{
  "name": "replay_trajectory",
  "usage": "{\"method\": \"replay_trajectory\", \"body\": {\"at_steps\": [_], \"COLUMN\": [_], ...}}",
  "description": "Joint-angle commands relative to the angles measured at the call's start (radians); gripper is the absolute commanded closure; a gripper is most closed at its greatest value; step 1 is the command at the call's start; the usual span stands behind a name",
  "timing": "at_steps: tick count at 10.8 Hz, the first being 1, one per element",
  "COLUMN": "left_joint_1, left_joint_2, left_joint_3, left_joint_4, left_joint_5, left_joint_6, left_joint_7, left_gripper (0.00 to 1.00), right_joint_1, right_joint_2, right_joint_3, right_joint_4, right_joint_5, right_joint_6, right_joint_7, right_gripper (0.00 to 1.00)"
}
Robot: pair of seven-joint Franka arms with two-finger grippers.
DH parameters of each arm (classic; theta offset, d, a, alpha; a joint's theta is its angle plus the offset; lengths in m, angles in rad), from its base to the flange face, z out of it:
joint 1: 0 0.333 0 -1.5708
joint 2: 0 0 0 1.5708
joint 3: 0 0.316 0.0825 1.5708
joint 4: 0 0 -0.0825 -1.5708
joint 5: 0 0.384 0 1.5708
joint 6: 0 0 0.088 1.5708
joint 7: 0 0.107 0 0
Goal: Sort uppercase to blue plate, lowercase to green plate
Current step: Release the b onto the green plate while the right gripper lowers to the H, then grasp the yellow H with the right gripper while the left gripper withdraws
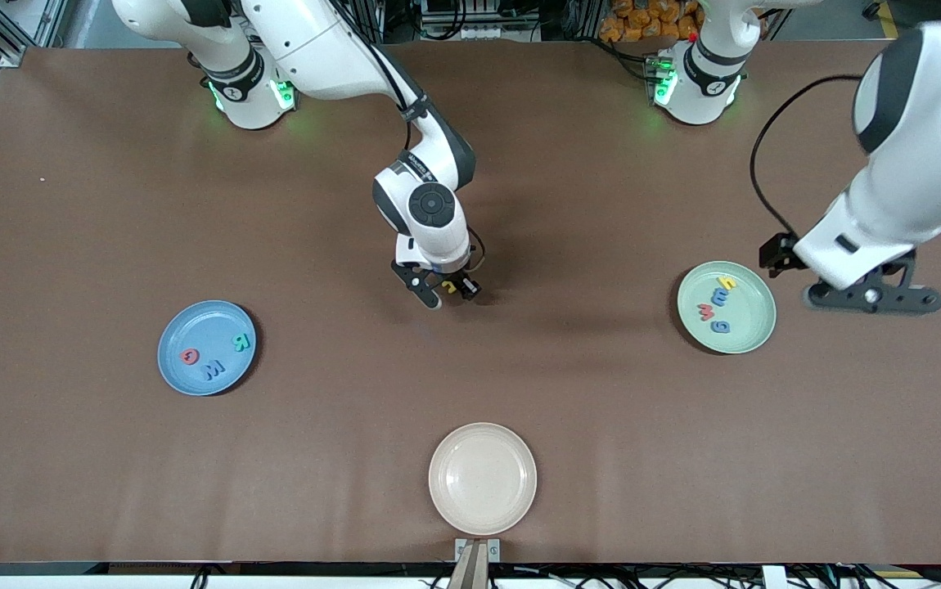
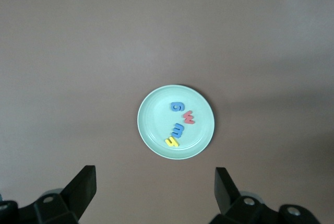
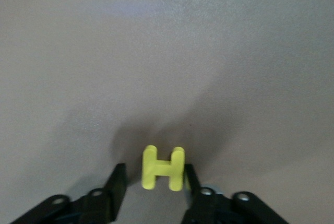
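Observation:
A yellow uppercase H (image 3: 163,167) lies on the table's middle between the fingers of my right gripper (image 3: 154,174). One finger touches it and a gap shows at the other. In the front view this gripper (image 1: 447,293) is down at the H (image 1: 448,286). The blue plate (image 1: 184,372) holds a pink Q (image 1: 190,356), a blue W (image 1: 213,370) and a teal R (image 1: 240,342). The green plate (image 1: 753,327) holds several lowercase letters (image 2: 178,129). My left gripper (image 1: 874,298) hangs open and empty beside the green plate (image 2: 154,130).
A cream plate (image 1: 483,478) with nothing on it sits near the table's front edge, nearer to the front camera than the H. Both robot bases stand along the table's back edge.

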Motion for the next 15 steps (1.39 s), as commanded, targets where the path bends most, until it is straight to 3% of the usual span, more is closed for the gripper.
{"method": "replay_trajectory", "body": {"at_steps": [1, 3, 5, 8, 12, 15], "left_joint_1": [-0.046, -0.089, -0.076, -0.076, -0.074, -0.079], "left_joint_2": [-0.095, -0.113, -0.113, -0.104, -0.104, -0.1], "left_joint_3": [0.078, 0.158, 0.16, 0.161, 0.166, 0.174], "left_joint_4": [-0.008, -0.008, -0.008, -0.007, -0.007, -0.007], "left_joint_5": [-0.103, -0.183, -0.234, -0.234, -0.225, -0.223], "left_joint_6": [-0.013, -0.01, -0.008, 0.011, 0.024, 0.024], "left_joint_7": [0.011, 0.009, 0.009, 0.011, 0.025, 0.013], "left_gripper": [0.0, 0.0, 0.0, 0.0, 0.0, 0.0], "right_joint_1": [0.014, 0.01, 0.002, -0.038, -0.274, -0.425], "right_joint_2": [0.002, -0.005, -0.034, -0.07, -0.125, -0.126], "right_joint_3": [-0.011, -0.014, -0.035, -0.123, -0.123, -0.122], "right_joint_4": [-0.008, -0.007, -0.001, 0.027, 0.1, 0.113], "right_joint_5": [-0.001, -0.001, -0.001, 0.005, 0.013, 0.014], "right_joint_6": [0.007, -0.004, -0.015, -0.105, -0.326, -0.379], "right_joint_7": [0.016, 0.013, -0.001, -0.195, -0.549, -0.803], "right_gripper": [1.0, 1.0, 1.0, 1.0, 1.0, 1.0]}}
